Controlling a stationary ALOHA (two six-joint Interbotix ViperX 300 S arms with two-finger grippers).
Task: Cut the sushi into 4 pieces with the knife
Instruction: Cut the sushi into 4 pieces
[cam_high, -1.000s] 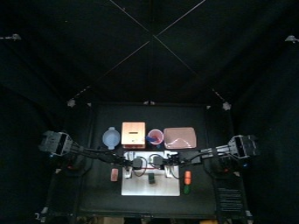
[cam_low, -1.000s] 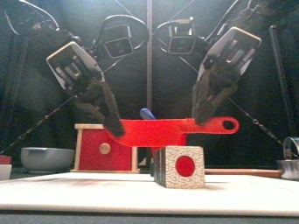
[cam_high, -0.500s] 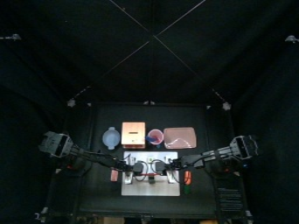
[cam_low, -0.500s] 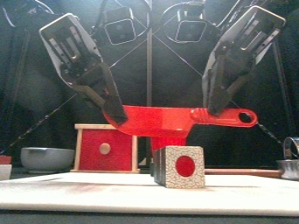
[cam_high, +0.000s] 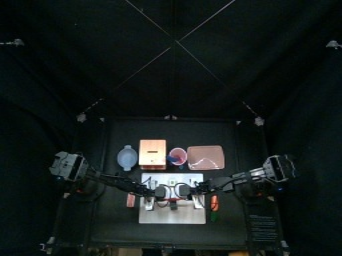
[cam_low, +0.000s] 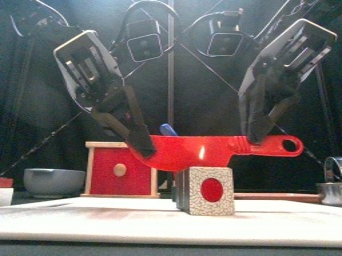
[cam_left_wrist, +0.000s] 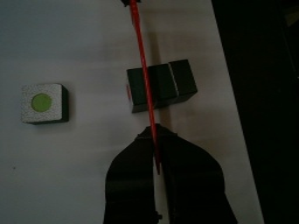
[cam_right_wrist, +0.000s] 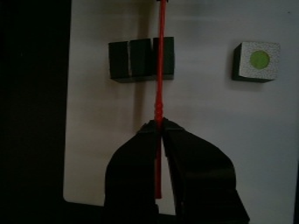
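Note:
A red toy knife (cam_low: 214, 150) hangs level just above the sushi roll (cam_low: 203, 190), which stands on the white cutting board (cam_low: 80, 215). My left gripper (cam_low: 144, 150) is shut on the blade end and my right gripper (cam_low: 254, 140) is shut on it near the handle. In the left wrist view the knife (cam_left_wrist: 142, 79) runs across the dark blocks of the roll (cam_left_wrist: 173, 80). One cut piece (cam_left_wrist: 42, 103) lies flat on the board, apart from the roll. The right wrist view shows the same knife (cam_right_wrist: 158, 79), roll (cam_right_wrist: 128, 59) and piece (cam_right_wrist: 257, 59).
Behind the board stand the wooden box with a red drawer front (cam_low: 118, 170), the blue-grey bowl (cam_low: 54, 181) and a blue knife (cam_low: 167, 130) sticking up. The pink tray (cam_high: 206, 155) lies at the back right.
The knife has come down from its higher position half a second ago and has shifted to the right. Both grippers still hold it.

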